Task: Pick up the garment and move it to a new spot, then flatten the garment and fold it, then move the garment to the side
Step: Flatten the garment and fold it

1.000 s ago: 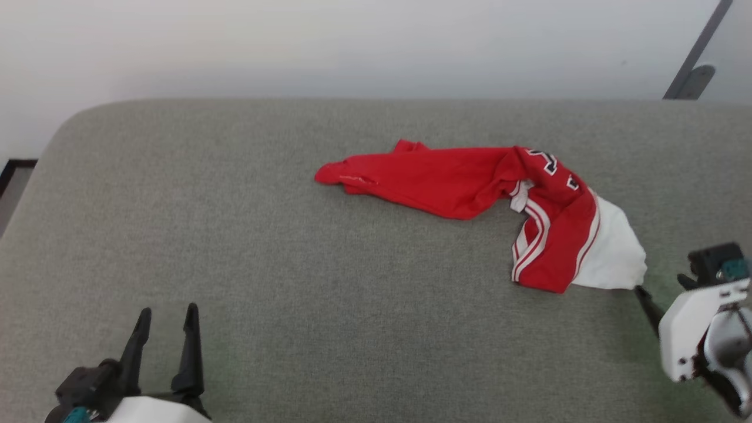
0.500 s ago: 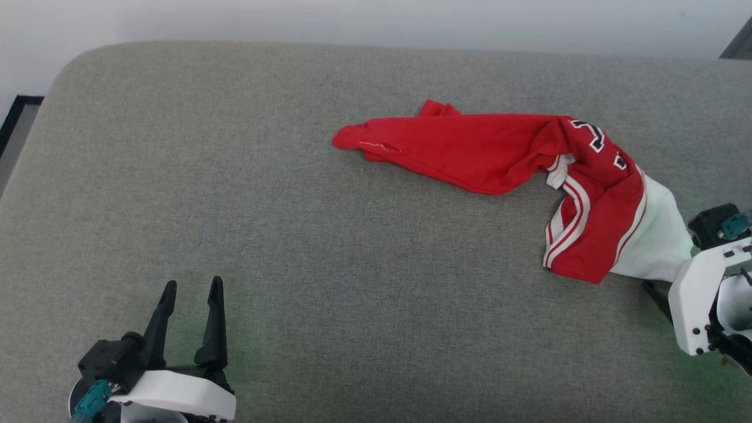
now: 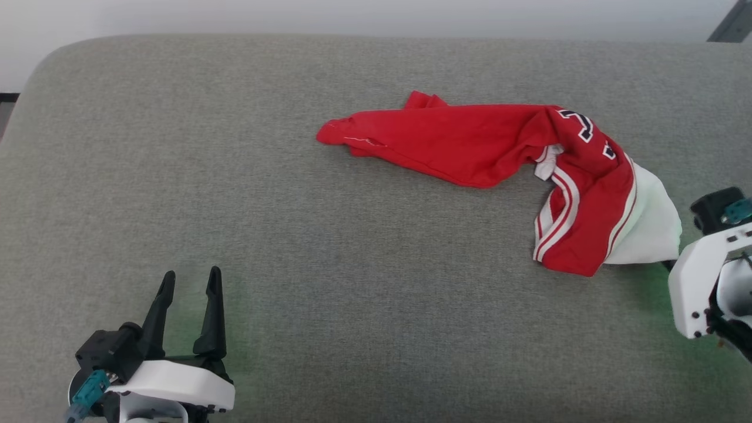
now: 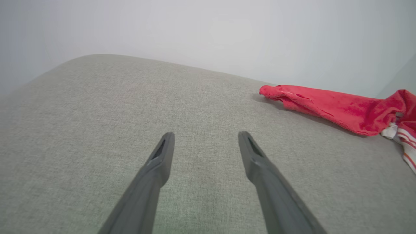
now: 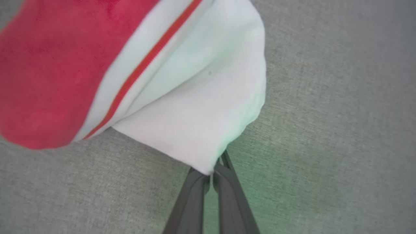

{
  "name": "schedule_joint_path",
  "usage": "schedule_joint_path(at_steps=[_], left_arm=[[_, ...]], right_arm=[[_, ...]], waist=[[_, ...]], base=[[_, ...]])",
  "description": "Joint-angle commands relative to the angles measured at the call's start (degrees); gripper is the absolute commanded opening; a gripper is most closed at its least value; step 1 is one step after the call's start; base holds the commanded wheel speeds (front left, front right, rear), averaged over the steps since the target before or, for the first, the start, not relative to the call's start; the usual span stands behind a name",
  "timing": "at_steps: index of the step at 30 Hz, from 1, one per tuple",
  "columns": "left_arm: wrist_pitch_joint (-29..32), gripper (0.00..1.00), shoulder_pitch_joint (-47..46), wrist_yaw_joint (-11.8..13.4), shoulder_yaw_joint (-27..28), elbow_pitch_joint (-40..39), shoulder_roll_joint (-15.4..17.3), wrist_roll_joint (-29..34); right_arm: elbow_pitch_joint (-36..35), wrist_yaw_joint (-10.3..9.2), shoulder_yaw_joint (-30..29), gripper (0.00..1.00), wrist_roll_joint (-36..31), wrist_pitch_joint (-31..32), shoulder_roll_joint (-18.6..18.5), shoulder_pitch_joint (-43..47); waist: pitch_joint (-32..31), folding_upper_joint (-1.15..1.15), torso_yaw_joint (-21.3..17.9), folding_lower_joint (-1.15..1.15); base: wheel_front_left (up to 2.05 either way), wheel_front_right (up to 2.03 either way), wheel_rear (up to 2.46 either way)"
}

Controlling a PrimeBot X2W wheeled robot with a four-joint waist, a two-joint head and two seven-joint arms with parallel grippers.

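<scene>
The garment (image 3: pixel 470 141), a red jersey with a white sleeve and striped trim, lies crumpled in a long band across the grey cushion, right of centre. My right gripper (image 3: pixel 668 264) is at its lower right end. In the right wrist view the right gripper (image 5: pixel 213 174) is shut on the corner of the white sleeve of the garment (image 5: pixel 195 107). My left gripper (image 3: pixel 191 275) stands open at the lower left, far from the cloth. In its wrist view the left gripper (image 4: pixel 205 135) holds nothing, and the garment (image 4: pixel 328 104) lies to the upper right.
The grey fabric surface (image 3: pixel 352 305) spreads wide to the left of and below the garment. Its rounded far edge (image 3: pixel 176 41) meets a pale wall. A dark slanted bar (image 3: pixel 728 23) stands at the top right corner.
The head camera has tilted down, shifting the whole picture. My right gripper has closed on the corner of the white sleeve. The left gripper stays open.
</scene>
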Motion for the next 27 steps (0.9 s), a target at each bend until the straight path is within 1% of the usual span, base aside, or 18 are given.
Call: schedule_joint_path(at_steps=[1, 6, 13, 18, 21, 24, 27], left_arm=[[-0.3, 1.00, -0.3, -0.1, 0.1, 0.0, 0.0, -0.2], [-0.3, 1.00, 0.1, -0.1, 0.1, 0.0, 0.0, -0.3], [-0.3, 1.00, -0.8, -0.1, -0.3, 0.2, 0.1, -0.5], [-0.3, 1.00, -1.7, -0.1, -1.4, 0.6, 0.4, -0.8], [-0.3, 1.00, -2.1, -0.1, -2.1, 1.0, 0.6, -1.1], [-0.3, 1.00, -2.5, -0.1, -2.6, 1.4, 0.9, -1.3], [-0.3, 1.00, -2.5, -0.1, -2.9, 1.6, 1.0, -1.3]], right_arm=[[-0.2, -0.02, -0.8, 0.00, 0.0, -0.7, 0.2, -0.4], [-0.8, -0.02, -6.2, 0.00, -0.6, -2.4, -0.3, -0.4], [0.3, -0.02, -17.7, 0.00, -2.5, -3.5, -1.9, 1.9], [4.2, -0.02, -28.4, 0.00, -5.7, -6.0, -2.5, 2.7], [7.2, -0.02, -33.6, 0.00, -8.6, -8.3, -2.6, 2.9], [9.6, -0.02, -37.0, 0.00, -10.0, -10.3, -0.9, 2.2], [11.5, -0.02, -40.0, 0.00, -11.9, -12.1, 0.0, 1.2]], waist=[[-0.1, 0.00, -0.6, 0.00], [0.1, 0.00, -2.0, 0.00], [1.0, 0.00, -3.2, 0.00], [2.2, 0.00, -3.4, 0.00], [2.8, 0.00, -3.3, 0.00], [3.0, 0.00, -3.2, 0.00], [3.1, 0.00, -3.5, 0.00]], base=[[0.00, 0.00, 0.00], [0.00, 0.00, 0.00], [0.00, 0.00, 0.00], [0.00, 0.00, 0.00], [0.00, 0.00, 0.00], [0.00, 0.00, 0.00], [0.00, 0.00, 0.00]])
